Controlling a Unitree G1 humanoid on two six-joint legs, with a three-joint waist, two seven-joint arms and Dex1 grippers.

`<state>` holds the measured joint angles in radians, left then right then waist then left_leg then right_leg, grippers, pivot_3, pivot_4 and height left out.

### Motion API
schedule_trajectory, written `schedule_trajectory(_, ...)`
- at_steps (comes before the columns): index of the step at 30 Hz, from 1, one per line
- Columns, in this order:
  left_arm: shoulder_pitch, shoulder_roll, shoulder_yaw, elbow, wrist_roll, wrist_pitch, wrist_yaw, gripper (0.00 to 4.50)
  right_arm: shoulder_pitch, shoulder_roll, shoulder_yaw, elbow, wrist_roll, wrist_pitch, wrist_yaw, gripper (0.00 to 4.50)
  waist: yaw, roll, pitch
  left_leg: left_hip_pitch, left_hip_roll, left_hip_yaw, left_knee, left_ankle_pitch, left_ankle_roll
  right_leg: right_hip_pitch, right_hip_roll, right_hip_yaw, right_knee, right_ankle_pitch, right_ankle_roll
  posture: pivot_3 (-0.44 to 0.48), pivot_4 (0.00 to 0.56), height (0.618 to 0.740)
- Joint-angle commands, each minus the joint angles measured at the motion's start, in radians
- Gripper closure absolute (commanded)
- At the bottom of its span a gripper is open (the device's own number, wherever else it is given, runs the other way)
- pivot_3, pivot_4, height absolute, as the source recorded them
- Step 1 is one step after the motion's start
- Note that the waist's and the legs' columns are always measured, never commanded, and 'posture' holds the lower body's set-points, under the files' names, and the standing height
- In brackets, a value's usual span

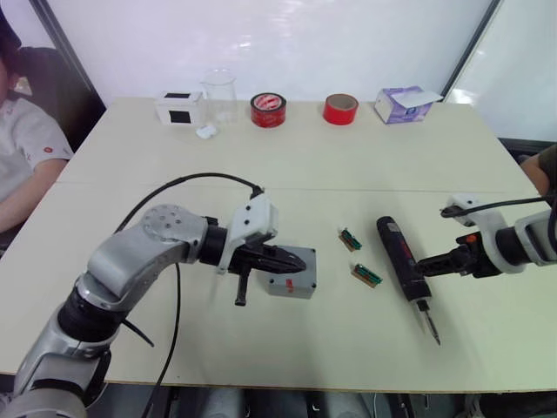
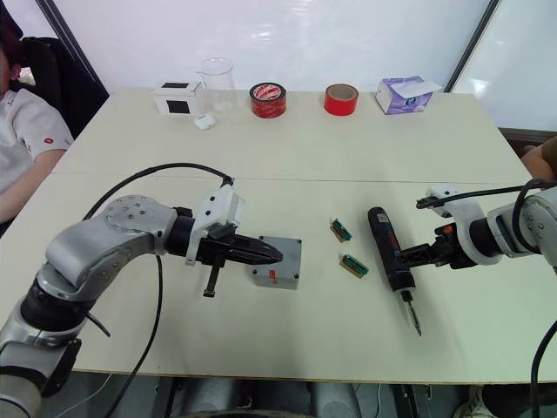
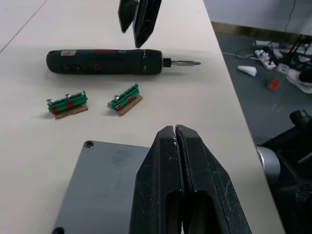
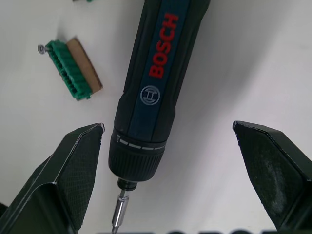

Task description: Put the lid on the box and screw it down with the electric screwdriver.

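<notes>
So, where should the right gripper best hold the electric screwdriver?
Probably across the thick dark body of the electric screwdriver, above the collar and away from the thin bit. It lies flat on the table, and the open right gripper already straddles its width from above.

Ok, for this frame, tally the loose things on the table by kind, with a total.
Grey square plastic box with lid on: 1
Black cylindrical electric screwdriver: 1
Small green circuit boards: 2
Red tape rolls: 2
Clear glass beaker: 1
White box with black square: 1
Purple tissue box: 1
Small white lump: 1
Total: 10
</notes>
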<state>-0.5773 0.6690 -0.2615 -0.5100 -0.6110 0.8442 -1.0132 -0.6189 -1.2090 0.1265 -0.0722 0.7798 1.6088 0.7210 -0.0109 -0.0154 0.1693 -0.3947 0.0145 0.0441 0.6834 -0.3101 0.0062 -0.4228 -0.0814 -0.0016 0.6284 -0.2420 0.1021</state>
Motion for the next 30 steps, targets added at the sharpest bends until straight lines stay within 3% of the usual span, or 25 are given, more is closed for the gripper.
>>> schedule_trajectory(1,0.016,-0.002,0.015,-0.058,-0.006,0.008,0.038,4.5,-0.043,0.03,0.053,0.024,-0.022,0.006,0.007,0.04,-0.001,0.0,0.0,0.0,0.0,0.0,0.0,0.0,0.0,0.0,0.0,0.0,0.0,0.0,0.0,0.0,0.15,0.74)
schedule_trajectory(11,0.048,-0.01,0.034,-0.1,-0.036,0.055,0.117,4.5,-0.104,0.091,0.227,0.099,-0.127,-0.047,0.051,0.04,0.0,0.0,0.0,-0.001,0.0,0.0,0.0,0.0,0.0,0.0,0.0,0.0,0.0,0.0,0.0,0.0,0.15,0.74)
schedule_trajectory(14,0.054,-0.01,0.039,-0.099,-0.039,0.056,0.128,4.5,-0.095,0.087,0.278,0.074,-0.156,-0.068,0.069,0.72,0.0,-0.001,0.0,0.0,0.0,0.0,0.001,0.0,0.0,0.0,0.0,0.0,0.0,0.0,0.0,0.0,0.15,0.74)
schedule_trajectory(18,0.053,-0.01,0.039,-0.089,-0.039,0.049,0.139,4.5,-0.065,0.086,0.3,0.047,-0.191,-0.078,0.075,2.24,0.0,-0.001,-0.001,0.0,0.0,0.0,0.001,0.0,0.0,0.0,0.0,0.0,0.001,0.0,0.0,0.0,0.15,0.74)
schedule_trajectory(20,0.052,-0.012,0.041,-0.086,-0.04,0.047,0.143,4.5,-0.045,0.086,0.297,0.048,-0.214,-0.082,0.063,2.71,0.0,-0.003,-0.002,0.0,0.0,0.0,0.001,0.0,0.0,0.0,0.0,0.0,0.001,0.0,0.0,0.0,0.15,0.74)
schedule_trajectory(27,0.051,-0.006,0.049,-0.062,-0.036,0.035,0.135,4.5,-0.096,0.112,0.238,0.19,-0.304,-0.143,0.039,2.72,0.0,-0.007,-0.004,0.004,0.0,-0.001,0.002,0.0,0.0,0.007,0.0,-0.001,-0.002,-0.001,-0.003,0.0,0.15,0.74)
schedule_trajectory(30,0.045,0.011,0.061,-0.008,-0.016,0.009,0.115,4.5,-0.247,0.134,0.172,0.283,-0.348,-0.256,0.033,2.72,-0.007,-0.004,-0.002,0.005,0.0,0.0,0.002,0.0,-0.001,0.011,0.0,0.0,-0.01,0.003,-0.004,0.0,0.15,0.74)
